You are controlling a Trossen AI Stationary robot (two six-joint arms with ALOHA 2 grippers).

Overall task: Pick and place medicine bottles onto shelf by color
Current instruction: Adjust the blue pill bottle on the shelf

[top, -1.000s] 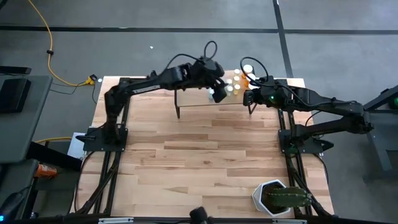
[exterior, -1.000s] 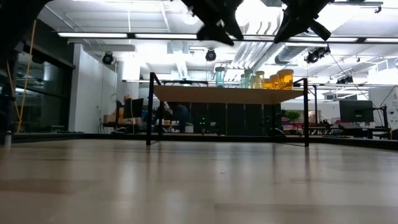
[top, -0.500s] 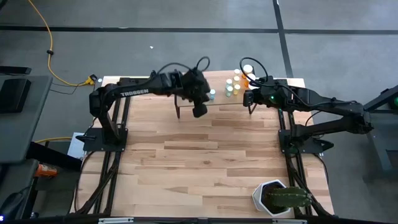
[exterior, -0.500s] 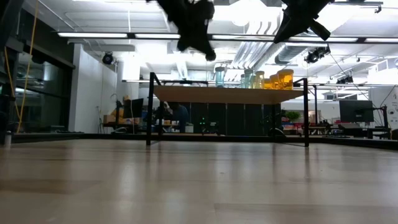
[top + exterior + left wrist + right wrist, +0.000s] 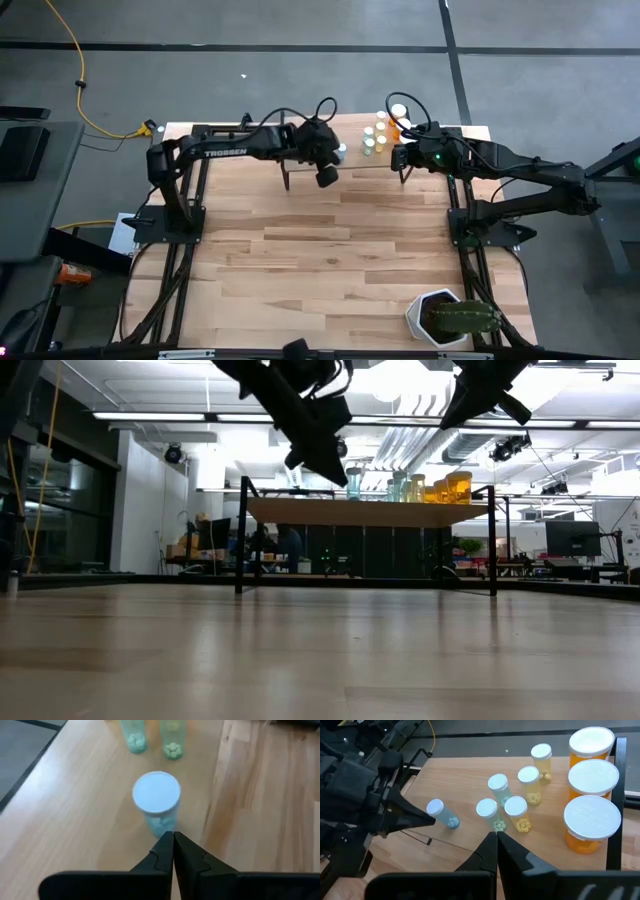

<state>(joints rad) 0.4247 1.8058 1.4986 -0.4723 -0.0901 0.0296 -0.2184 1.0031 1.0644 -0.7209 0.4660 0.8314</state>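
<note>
The shelf (image 5: 350, 160) stands at the table's far side, its light-wood board (image 5: 75, 815) on thin black legs. A pale blue medicine bottle (image 5: 156, 802) with a white cap stands upright on the board, alone (image 5: 441, 813). Several more small bottles (image 5: 512, 795) cluster farther toward the right, and three larger orange ones (image 5: 592, 795) stand at the shelf's right end. My left gripper (image 5: 173, 839) is shut and empty, hovering just short of the pale blue bottle (image 5: 341, 152) on its near side. My right gripper (image 5: 496, 838) is shut and empty above the shelf's right part (image 5: 400, 158).
A white pot with a green plant (image 5: 450, 318) stands at the table's near right corner. The shelf's black legs (image 5: 241, 535) reach down to the striped tabletop (image 5: 320, 250). In the low view both arms hang above the shelf (image 5: 365, 512).
My left gripper has come down and toward the table's near left, close beside the pale blue bottle, and has shut. The bottle stays standing on the shelf. My right arm has kept still.
</note>
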